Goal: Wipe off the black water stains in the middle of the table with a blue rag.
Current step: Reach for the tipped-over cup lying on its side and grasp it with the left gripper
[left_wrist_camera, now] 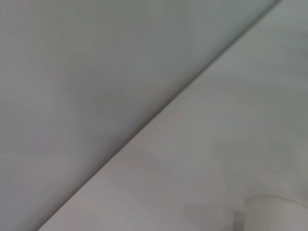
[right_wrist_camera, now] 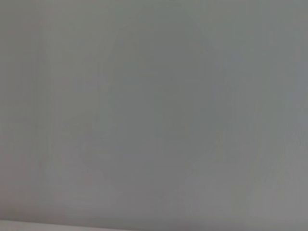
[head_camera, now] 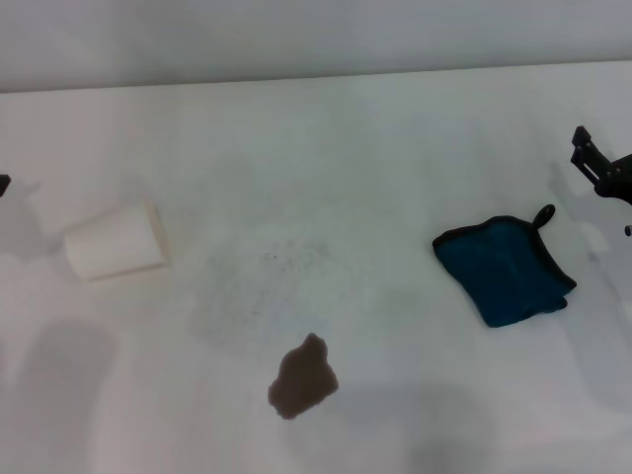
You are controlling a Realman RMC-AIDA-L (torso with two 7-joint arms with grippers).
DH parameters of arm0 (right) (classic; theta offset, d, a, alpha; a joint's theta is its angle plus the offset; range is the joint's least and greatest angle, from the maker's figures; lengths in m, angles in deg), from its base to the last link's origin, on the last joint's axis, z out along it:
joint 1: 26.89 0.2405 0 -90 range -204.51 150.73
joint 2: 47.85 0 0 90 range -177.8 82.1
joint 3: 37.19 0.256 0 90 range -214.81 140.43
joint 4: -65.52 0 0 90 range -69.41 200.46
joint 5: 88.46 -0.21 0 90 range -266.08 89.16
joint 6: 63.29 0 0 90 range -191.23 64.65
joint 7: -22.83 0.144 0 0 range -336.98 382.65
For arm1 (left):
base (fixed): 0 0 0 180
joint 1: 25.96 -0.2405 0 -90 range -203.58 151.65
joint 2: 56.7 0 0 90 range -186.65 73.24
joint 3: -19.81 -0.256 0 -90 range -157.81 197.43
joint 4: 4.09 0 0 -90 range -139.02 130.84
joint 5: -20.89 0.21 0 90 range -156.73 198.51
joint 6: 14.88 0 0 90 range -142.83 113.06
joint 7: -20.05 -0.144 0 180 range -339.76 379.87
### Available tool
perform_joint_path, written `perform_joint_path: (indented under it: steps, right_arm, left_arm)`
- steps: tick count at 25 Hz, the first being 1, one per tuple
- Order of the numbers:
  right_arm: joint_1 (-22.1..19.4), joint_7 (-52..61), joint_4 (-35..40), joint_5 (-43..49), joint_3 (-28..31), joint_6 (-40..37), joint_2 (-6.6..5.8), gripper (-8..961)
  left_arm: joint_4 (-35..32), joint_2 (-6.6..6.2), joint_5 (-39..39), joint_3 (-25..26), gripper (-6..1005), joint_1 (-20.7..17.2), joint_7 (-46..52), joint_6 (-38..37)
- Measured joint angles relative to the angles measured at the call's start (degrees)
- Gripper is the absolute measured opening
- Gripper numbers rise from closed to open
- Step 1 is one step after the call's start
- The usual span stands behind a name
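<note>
Lying flat toward the right side of the white table: the blue rag, a dark teal squarish cloth with black stitched edging, slightly rumpled, its little black loop pointing toward the far edge. Sitting nearer the front edge and about mid-width: the black water stains, one lobed brownish-grey blotch, smaller than the rag and well apart from it. Spreading between blotch and far edge: faint grey speckled scuffs. Resting on its side at the left: a white paper cup, well apart from both stain and rag, its mouth facing the middle of the table; showing again as a pale rim in the left wrist view.

Leaving wide bare tabletop between rag and stain, and more along the far edge where table meets grey wall.

Hovering at the right border, just beyond the rag's loop corner and not touching it: the right gripper, only partly showing as black parts, so impossible to tell how far the jaws are parted; holding nothing visible. Peeking in at the left border, beyond the cup: a dark sliver of the left gripper, jaw opening likewise impossible to tell.

Filling the right wrist view: plain grey surface only.
</note>
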Motion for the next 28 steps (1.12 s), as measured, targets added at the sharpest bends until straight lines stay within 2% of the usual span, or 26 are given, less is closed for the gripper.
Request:
perform_joint_path:
  steps: [5,11,16,28]
  right_arm:
    - [0.28,0.0,0.08,0.0,0.01,0.1,-0.05,854]
    - [0.5,0.0,-0.2,0.0,0.01,0.16,-0.01,854]
    - [0.36,0.0,-0.51,0.1,0.01,0.28,0.08,854]
    - [0.41,0.0,-2.28,0.25,0.0,1.72,0.18,854]
  left_arm:
    - [0.27,0.42,4.26,-0.01,876,2.05,-6.01,-0.1]
    - [-5.33,0.87,13.47,-0.01,876,4.37,-9.45,4.09]
    - [-9.86,0.97,14.52,0.02,877,4.16,-12.22,8.61]
    - [-21.52,1.0,13.55,0.08,877,3.64,-13.1,11.29]
